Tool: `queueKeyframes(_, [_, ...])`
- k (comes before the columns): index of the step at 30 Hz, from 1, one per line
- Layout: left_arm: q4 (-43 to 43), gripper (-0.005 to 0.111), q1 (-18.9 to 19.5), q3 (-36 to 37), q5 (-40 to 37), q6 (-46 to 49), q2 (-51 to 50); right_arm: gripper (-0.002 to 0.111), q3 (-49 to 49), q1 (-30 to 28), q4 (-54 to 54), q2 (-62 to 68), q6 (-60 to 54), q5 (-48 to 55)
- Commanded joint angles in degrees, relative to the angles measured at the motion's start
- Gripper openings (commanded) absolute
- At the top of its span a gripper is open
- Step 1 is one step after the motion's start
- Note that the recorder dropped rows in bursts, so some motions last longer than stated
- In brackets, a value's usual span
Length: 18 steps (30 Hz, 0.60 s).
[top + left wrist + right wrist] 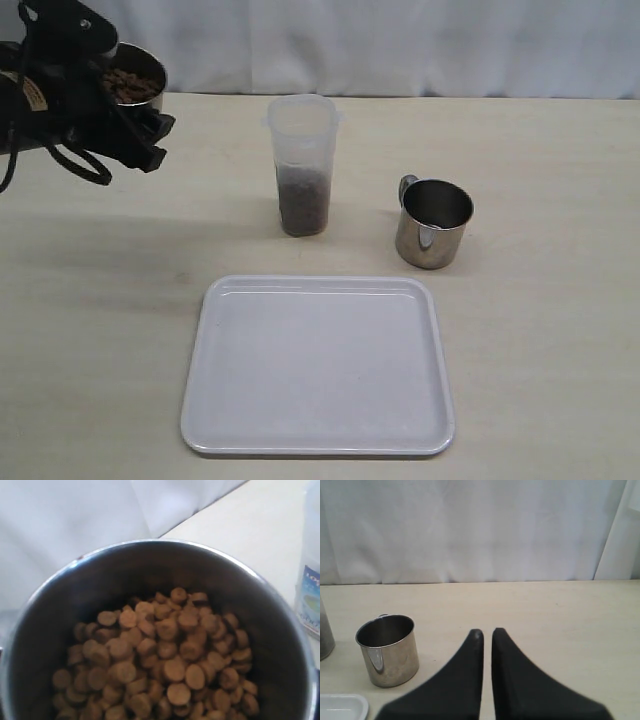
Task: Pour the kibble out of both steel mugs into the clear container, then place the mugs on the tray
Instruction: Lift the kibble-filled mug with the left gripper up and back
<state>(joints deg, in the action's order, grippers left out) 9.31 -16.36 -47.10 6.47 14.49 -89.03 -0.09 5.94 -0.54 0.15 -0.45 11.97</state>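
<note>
A steel mug (135, 72) filled with brown kibble (128, 84) hangs in the air at the far left, and my left gripper (118, 100) is shut on it. In the left wrist view this mug's rim (150, 547) fills the frame, with the kibble (160, 660) heaped inside and the fingers hidden. The clear container (303, 150) stands upright mid-table, its lower part holding kibble (304, 200). To its right stands a second steel mug (433, 222), empty and upright. The white tray (318, 365) lies in front, bare. My right gripper (487, 631) is shut and holds nothing; the empty mug (388, 650) stands beside it.
A white curtain (400, 45) hangs behind the table's far edge. Black cables (80, 165) loop under the left arm. The right wrist view catches a corner of the tray (342, 705) and the container's side (324, 635).
</note>
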Motion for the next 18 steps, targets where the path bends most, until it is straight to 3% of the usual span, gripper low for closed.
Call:
queueKeyframes(1, [-6.19,0.0,-1.05,-0.9,4.71,0.13,0.72,0.005,0.09,0.15,0.13,-0.15,0.08,0.05])
queueKeyframes(7, [1.43,0.0,-1.05,-0.9,5.87,-15.74,0.72,0.005,0.09,0.15,0.13,-0.15,0.08,0.05])
queueKeyframes(11, [22.06,0.0,-0.86,-0.9,8.96,-37.41,0.57,0.005,0.09,0.15,0.13,-0.15,0.08,0.05])
queueKeyframes(15, [52.81,0.0,4.55,-1.13,24.43,-67.45,-1.14,0.005,0.09,0.15,0.13,-0.15,0.08,0.05])
queueKeyframes(17, [57.18,0.0,7.31,-1.14,25.42,-69.3,-1.34,0.005,0.09,0.15,0.13,-0.15,0.08,0.05])
queueKeyframes(18, [58.1,0.0,7.71,-1.14,21.4,-69.3,-1.34,0.005,0.09,0.15,0.13,-0.15,0.08,0.05])
